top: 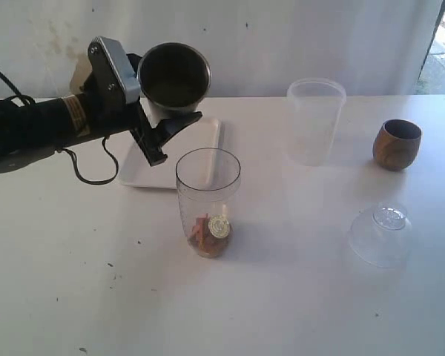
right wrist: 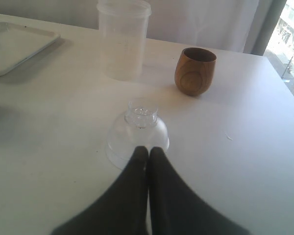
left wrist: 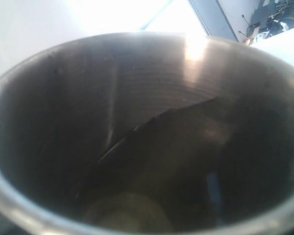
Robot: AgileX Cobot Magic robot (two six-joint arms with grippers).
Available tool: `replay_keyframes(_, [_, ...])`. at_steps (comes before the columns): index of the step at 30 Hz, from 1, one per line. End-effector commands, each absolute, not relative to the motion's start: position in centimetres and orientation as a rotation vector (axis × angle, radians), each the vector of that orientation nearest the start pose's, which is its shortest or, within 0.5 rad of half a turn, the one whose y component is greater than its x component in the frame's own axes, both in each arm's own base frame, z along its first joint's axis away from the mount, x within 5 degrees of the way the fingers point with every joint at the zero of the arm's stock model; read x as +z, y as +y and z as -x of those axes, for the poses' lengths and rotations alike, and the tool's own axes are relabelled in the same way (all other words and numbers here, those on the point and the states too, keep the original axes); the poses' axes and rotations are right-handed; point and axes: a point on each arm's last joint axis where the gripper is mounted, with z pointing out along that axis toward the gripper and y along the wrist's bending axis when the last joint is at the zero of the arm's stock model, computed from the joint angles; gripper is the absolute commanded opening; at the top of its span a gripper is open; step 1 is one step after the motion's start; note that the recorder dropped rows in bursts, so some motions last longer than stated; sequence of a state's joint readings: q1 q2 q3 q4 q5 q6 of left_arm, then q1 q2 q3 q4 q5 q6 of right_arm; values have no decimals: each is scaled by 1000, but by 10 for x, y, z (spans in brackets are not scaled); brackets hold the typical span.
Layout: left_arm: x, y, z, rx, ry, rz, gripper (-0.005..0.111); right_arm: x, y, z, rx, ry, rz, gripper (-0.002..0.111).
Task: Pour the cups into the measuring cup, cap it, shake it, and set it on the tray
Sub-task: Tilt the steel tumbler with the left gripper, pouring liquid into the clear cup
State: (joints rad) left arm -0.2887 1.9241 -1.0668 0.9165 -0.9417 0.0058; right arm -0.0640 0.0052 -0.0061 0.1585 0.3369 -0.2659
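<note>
White table (top: pixel 74 297) against a pale wall (top: pixel 282 37) carries the whole setup. The left gripper (top: pixel 163 126) stands wide around the steel tumbler (top: pixel 174 74) and has it clamped, tipped partway over, mouth towards the camera. It hangs above the tray (top: pixel 211 133) and just behind the rim of the measuring cup (top: pixel 208 196).

The measuring cup stands upright near the middle of the table with a small brownish heap and a pale round piece at its bottom. The left wrist view looks straight into the tumbler. Its walls look bare, though a pale patch deep inside is too dim to name.

The step in hand looks like the steel tumbler's pour, at or near its start.

The wooden cup (top: pixel 397 144) stands upright well off to the right, beyond the frosted container (top: pixel 315 122). Whether it holds anything I cannot tell. The clear dome lid (top: pixel 380 236) rests on the table near it.

The right gripper (right wrist: pixel 148 152) is closed tight on nothing, its tips just at the lid's near edge.

Next, the tumbler probably wants tipping further to pour into the measuring cup. The right jaws would then have to part before taking the wooden cup to pour. The lid comes after that.
</note>
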Motion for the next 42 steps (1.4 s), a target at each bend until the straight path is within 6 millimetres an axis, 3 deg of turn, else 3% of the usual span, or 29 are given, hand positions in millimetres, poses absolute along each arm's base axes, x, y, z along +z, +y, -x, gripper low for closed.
replay_keyframes(1, [224, -173, -364, -271, 1046, -1186, 0, 183, 1, -54, -83, 1813, 93, 0])
replay_keyframes(9, [216, -173, -363, -217, 1049, -1292, 0, 183, 1, -54, -83, 1813, 93, 0])
replay_keyframes(24, [216, -173, -363, -53, 901, -1394, 0, 183, 1, -54, -83, 1813, 93, 0])
replay_keyframes(42, [218, -172, -366, 120, 773, -1442, 0, 183, 1, -54, -83, 1813, 93, 0])
